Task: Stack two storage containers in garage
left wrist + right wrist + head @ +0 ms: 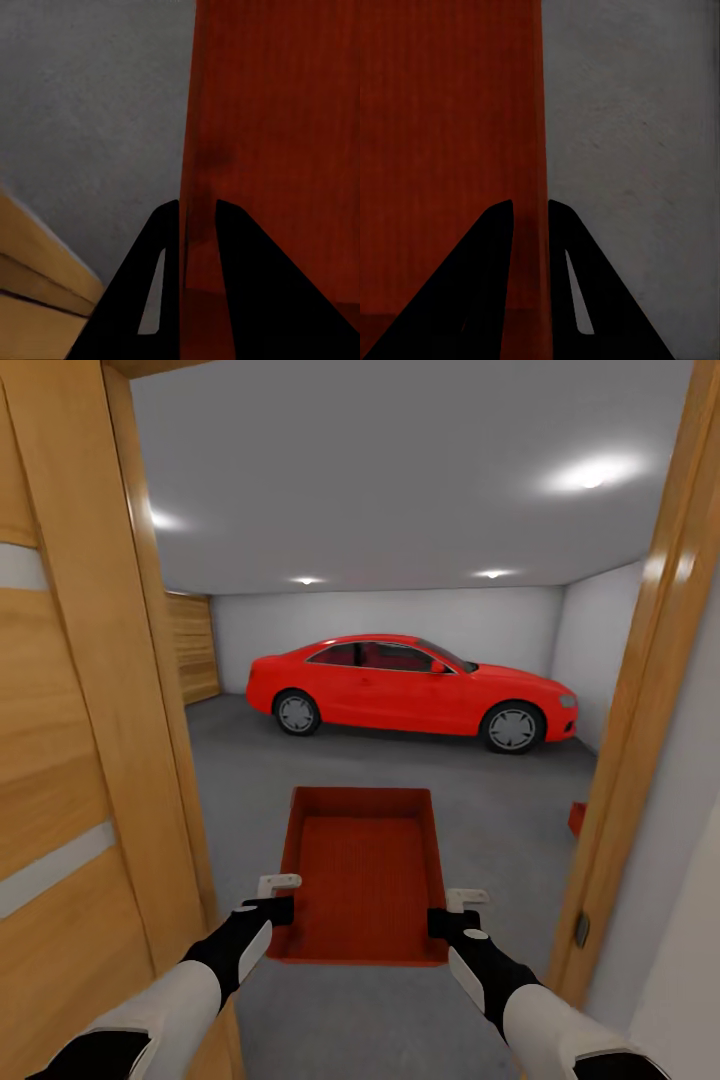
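The robot stood in a wooden doorway (640, 690) facing the garage, a storage container (362, 875) held out ahead at the lower centre of the head view. The left gripper (272, 908) was clamped on the container's left wall and the right gripper (447, 920) on its right wall; each wrist view showed the thin red wall pinched between the two black jaws. The container was empty, its ribbed bottom bare. At the right edge of the frame, partly behind the door frame, a small red corner (577, 818) sat on the grey floor (260, 780); it may have been the other container, though too little showed to be sure. A red car (410, 690) was parked across the far wall.

To carry on well, the base should probably roll straight through the opening, keeping both arms level and the grips even so the thin walls did not twist, and clearing the frame on each side.
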{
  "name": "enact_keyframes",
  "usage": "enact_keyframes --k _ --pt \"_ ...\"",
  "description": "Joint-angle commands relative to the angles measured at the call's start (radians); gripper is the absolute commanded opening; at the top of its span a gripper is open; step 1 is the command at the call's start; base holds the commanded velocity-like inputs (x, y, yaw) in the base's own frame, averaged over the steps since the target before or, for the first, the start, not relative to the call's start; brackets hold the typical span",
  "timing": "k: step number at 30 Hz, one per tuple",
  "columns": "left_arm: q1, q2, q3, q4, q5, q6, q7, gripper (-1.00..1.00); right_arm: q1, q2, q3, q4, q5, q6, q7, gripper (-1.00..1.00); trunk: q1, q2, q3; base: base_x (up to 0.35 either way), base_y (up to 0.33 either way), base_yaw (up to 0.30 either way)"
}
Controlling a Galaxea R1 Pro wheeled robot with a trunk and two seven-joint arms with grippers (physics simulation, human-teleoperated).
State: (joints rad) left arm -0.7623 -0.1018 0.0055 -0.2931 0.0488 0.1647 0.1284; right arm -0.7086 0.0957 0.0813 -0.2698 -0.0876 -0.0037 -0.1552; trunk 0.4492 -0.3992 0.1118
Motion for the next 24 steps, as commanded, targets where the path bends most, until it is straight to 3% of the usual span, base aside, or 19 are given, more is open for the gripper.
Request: enact_keyframes --k 1,24 --pt "0.0 0.008 0.021 -0.017 -0.015 -0.031 0.01 -1.0 0.0 -0.002 -0.006 0.003 -0.014 -0.001 -0.007 -1.0 0.001 -0.001 0.0 0.263 0.167 -0.195" --pt "0.0 0.008 0.021 -0.017 -0.016 -0.032 0.01 -1.0 0.0 -0.001 -0.006 0.003 -0.014 -0.001 -0.007 -1.0 0.001 -0.001 0.0 0.263 0.167 -0.197"
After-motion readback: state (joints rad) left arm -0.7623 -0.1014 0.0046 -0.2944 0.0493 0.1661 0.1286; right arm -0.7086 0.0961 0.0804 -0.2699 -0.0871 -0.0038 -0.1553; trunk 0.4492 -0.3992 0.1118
